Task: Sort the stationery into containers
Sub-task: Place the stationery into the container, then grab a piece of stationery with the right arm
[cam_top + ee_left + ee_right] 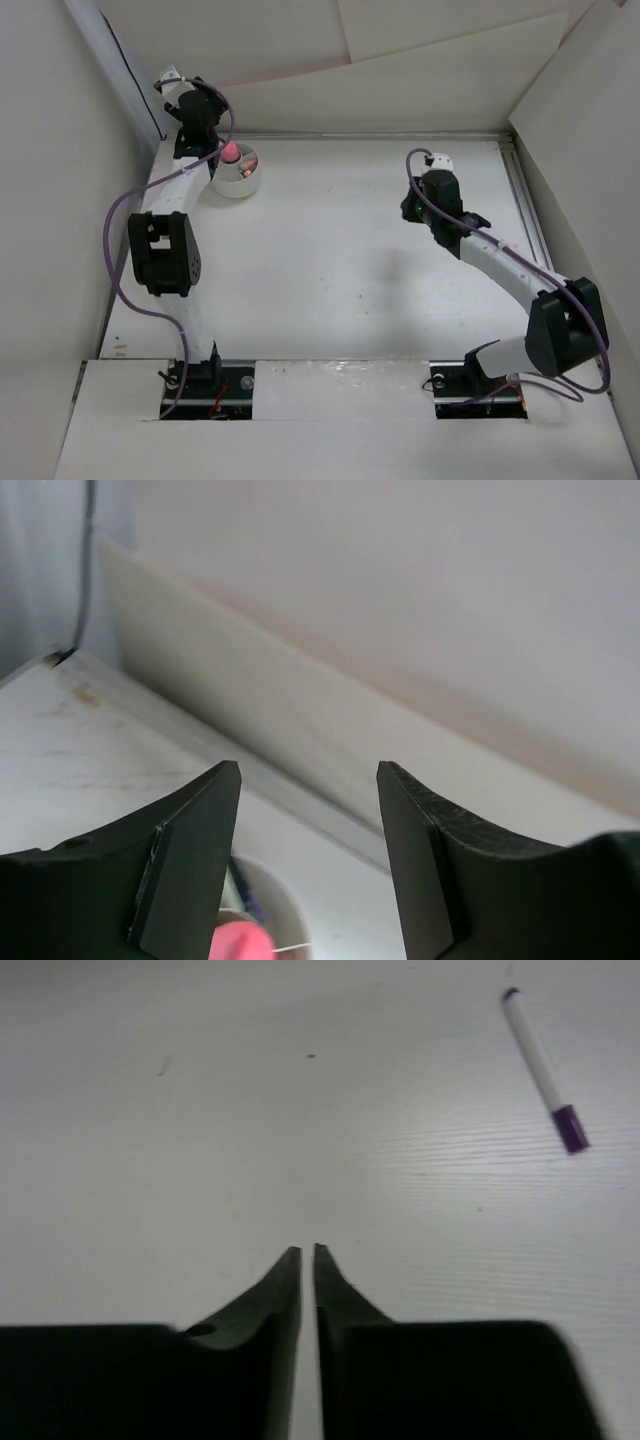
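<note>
In the top view, the left arm's black wrist covers the far-left rim of the white cup (240, 184), which stands at the far left corner of the bench (330, 260). A round pink cap (231, 152) rises from the cup; the smaller bits inside it are too small to name, and a pale divider shows. In the left wrist view, the cup is cut off by the lower edge and partly sits behind one finger, with only a curve of rim, a blurred pink blob and a dark sliver beside it showing.

The pen with a purple cap (545, 1068) shows only in the right wrist view. It lies flat on the bare bench, ahead and to the right of the fingertips and well apart from them. Its far tip is dark and soft in focus.

The left fingers (195, 860) stand wide apart above the cup, with nothing between them and touching nothing. The right fingers (290, 1290) are drawn almost together, with only a thin slit between them and nothing in it. They are well above the bench, and the tips do not touch it.
</note>
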`<state>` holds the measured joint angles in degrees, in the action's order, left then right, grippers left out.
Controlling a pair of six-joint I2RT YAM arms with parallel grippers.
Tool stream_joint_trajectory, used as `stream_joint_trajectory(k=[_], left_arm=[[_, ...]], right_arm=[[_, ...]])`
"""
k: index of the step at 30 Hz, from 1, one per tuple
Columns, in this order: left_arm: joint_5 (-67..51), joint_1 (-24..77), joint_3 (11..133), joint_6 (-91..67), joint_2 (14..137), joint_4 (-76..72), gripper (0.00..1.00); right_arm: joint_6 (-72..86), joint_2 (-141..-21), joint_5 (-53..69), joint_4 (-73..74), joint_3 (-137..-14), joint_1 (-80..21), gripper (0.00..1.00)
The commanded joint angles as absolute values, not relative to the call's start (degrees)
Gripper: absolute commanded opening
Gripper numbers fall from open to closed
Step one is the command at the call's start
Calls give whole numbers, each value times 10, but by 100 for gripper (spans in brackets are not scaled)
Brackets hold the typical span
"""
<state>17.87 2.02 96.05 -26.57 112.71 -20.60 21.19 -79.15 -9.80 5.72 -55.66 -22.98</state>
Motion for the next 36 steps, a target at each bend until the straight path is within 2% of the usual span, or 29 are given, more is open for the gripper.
stream_joint_trajectory(k=[1, 4, 8, 10, 12, 19, 25, 28, 32, 36], left_arm=[[105, 25, 917, -322, 1048, -290, 53], [78, 42, 856, -358, 1006, -335, 53], [38, 70, 780, -403, 973, -387, 53], [15, 90, 748, -428, 962, -416, 53], [9, 96, 709, -447, 954, -446, 53], [-58, 113, 643, -513, 948, -535, 53], [-51, 133, 621, -492, 943, -541, 53], [-51, 139, 613, -492, 936, -548, 53], [-51, 163, 625, -463, 925, -535, 53], [-51, 199, 637, -435, 925, -515, 53]], right_arm=[[257, -845, -154, 46, -555, -167, 8], [258, -888, -128, 46, -576, -110, 8], [258, -980, -72, 75, -631, -44, 59], [236, -1005, -27, 89, -653, -14, 70], [231, -1030, -26, 110, -685, -9, 76], [189, -1091, 21, 162, -758, 28, 77], [149, -1147, -9, 228, -825, 21, 68], [143, -1163, -1, 233, -839, 21, 66], [131, -1199, -24, 275, -895, 9, 59], [125, -1223, -46, 301, -932, -3, 45]])
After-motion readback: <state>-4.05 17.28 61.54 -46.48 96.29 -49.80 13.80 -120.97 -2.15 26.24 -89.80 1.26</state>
